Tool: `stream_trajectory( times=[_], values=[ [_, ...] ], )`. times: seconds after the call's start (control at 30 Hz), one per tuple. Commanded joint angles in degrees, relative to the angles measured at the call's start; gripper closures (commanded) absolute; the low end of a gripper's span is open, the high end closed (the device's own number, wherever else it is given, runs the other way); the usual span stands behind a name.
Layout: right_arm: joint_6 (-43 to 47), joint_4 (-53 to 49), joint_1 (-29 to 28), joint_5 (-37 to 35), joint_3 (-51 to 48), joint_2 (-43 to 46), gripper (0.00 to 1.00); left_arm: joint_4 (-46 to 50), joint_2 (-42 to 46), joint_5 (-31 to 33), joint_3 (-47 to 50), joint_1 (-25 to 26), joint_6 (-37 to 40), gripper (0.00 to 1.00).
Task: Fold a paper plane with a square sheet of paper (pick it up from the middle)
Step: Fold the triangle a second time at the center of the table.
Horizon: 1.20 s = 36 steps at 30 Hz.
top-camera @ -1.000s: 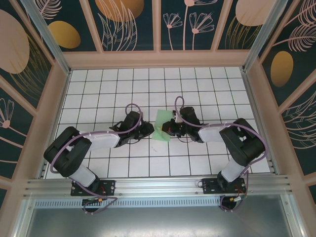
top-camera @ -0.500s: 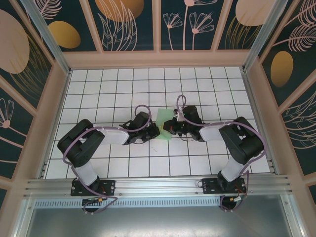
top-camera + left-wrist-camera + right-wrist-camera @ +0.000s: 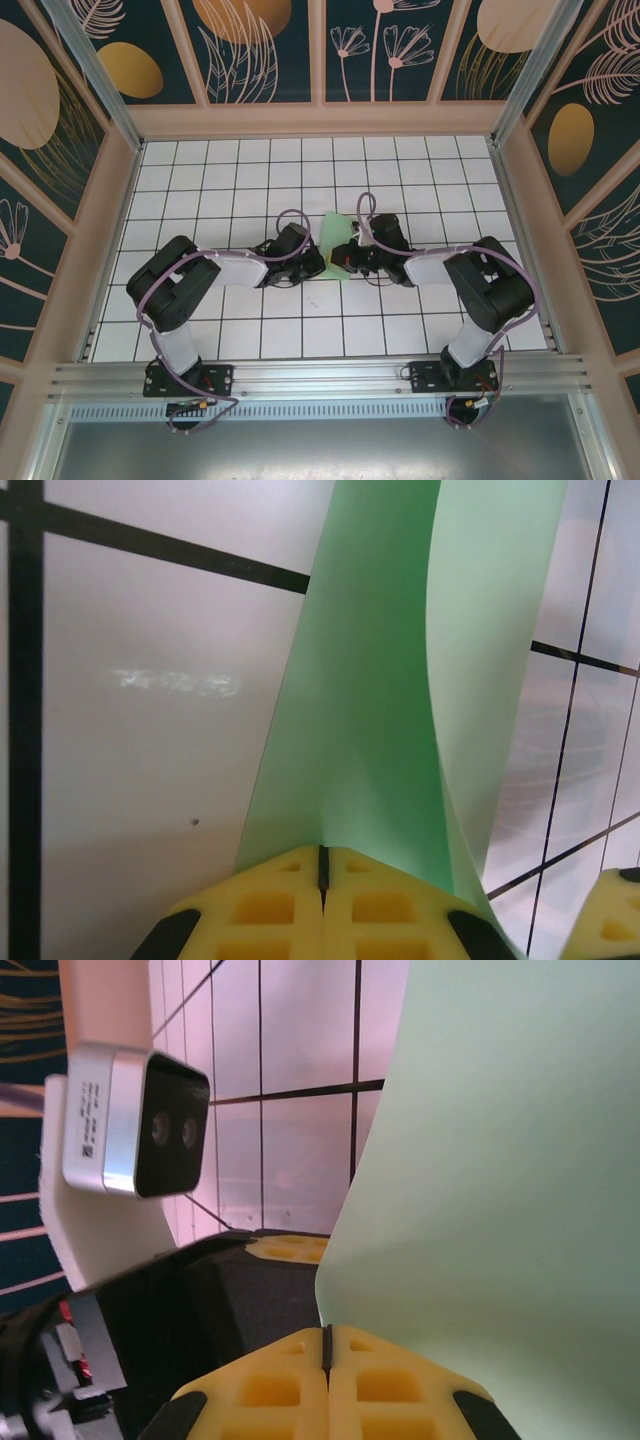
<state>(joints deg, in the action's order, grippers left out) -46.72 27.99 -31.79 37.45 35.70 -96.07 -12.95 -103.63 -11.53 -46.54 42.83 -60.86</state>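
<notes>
Near the middle of the tiled table (image 3: 200, 180), the two arms meet, the left gripper (image 3: 319, 262) reaching in from 9 o'clock and the right gripper (image 3: 339, 258) from 3 o'clock, with the square sheet of paper (image 3: 333, 232) pinched between them and rising toward 12 o'clock. On the left wrist camera the left gripper (image 3: 322, 875) has its yellow pads pressed together on the sheet (image 3: 350, 700), which leaves the pinch in two leaves, one curling toward 1 o'clock. On the right wrist camera the right gripper (image 3: 328, 1355) is likewise clamped on an edge of the sheet (image 3: 500, 1160), which stands as one broad, smooth face. By my reading the pick-up is done and the folding is only beginning. Whether the two leaves mark a pressed crease or a loose bend I cannot tell. No sharp nose or wings show, so nearly all the plane's folds look left to do.
</notes>
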Motion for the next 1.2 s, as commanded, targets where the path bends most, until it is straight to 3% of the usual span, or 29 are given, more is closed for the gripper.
stream_trajectory(
  times=[0.0,0.3,0.63,0.8,1.17],
  values=[
    [7.82,-5.86,2.25,0.40,3.04,-1.11,1.00,6.87,-2.26,2.34,0.23,0.41,2.59,0.94],
    [18.59,-11.74,7.65,4.70,6.55,-2.79,1.00,11.10,-3.15,3.90,-1.40,0.41,5.82,0.94],
    [29.72,-15.72,9.54,7.89,10.68,-6.70,1.00,11.97,-4.29,3.27,-3.71,0.41,7.62,0.93],
    [35.98,-20.73,9.55,5.05,13.54,-7.66,1.00,12.07,-4.38,3.09,-4.43,0.41,8.30,0.92],
    [38.22,-23.50,9.48,-1.24,12.50,-5.82,1.00,11.06,-4.57,1.56,-5.61,0.50,8.38,0.89]
  ],
)
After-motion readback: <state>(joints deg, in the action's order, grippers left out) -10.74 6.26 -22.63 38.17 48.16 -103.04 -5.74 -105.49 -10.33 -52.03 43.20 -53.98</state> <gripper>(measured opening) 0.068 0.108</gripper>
